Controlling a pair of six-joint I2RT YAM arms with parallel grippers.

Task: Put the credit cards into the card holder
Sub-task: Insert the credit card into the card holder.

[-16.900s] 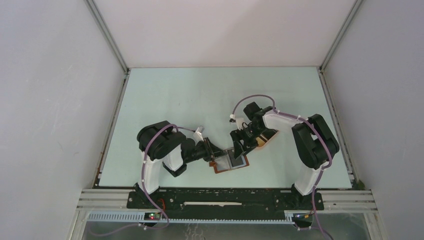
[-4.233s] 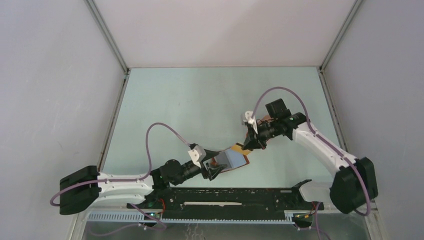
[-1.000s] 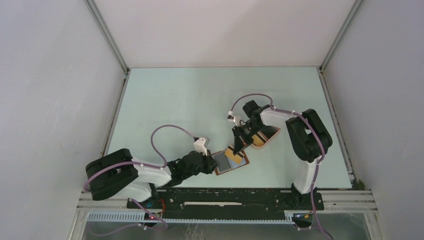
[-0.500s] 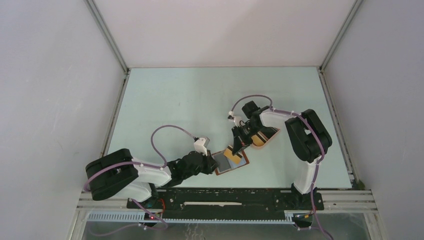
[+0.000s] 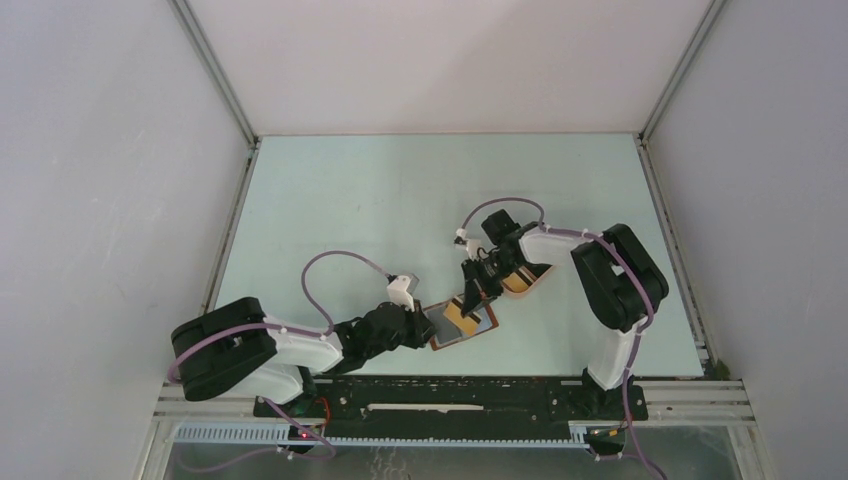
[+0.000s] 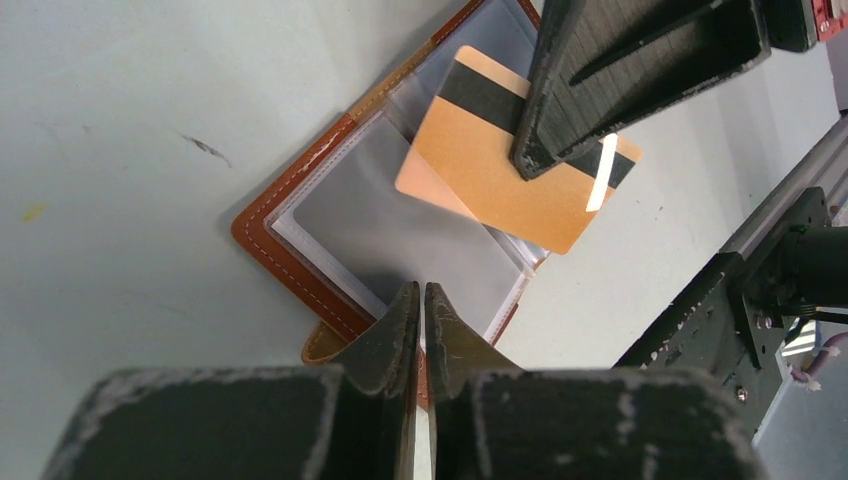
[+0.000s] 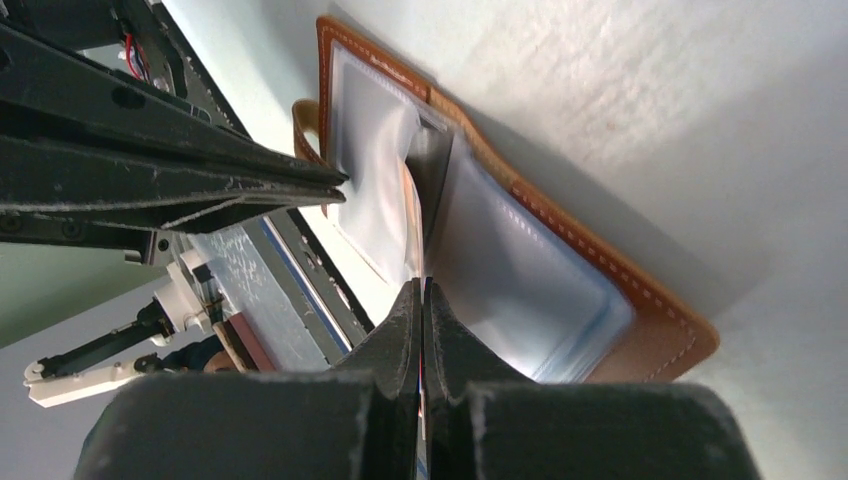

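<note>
Insertion is barely begun: the right gripper (image 5: 468, 296) pinches the orange card (image 6: 500, 170), corner seemingly entering the sleeve (image 6: 400, 235) nipped by the left gripper (image 6: 420, 300), holder (image 6: 290, 258) open at the table's (image 5: 350, 220) 6 o'clock (remaining cards in the tray by the right arm).

No text, number or brand name can be read in any view. The orange card (image 6: 462, 165) shows only a black stripe and a white strip, and the wallet (image 6: 262, 250) shows plain leather with clear sleeves.
</note>
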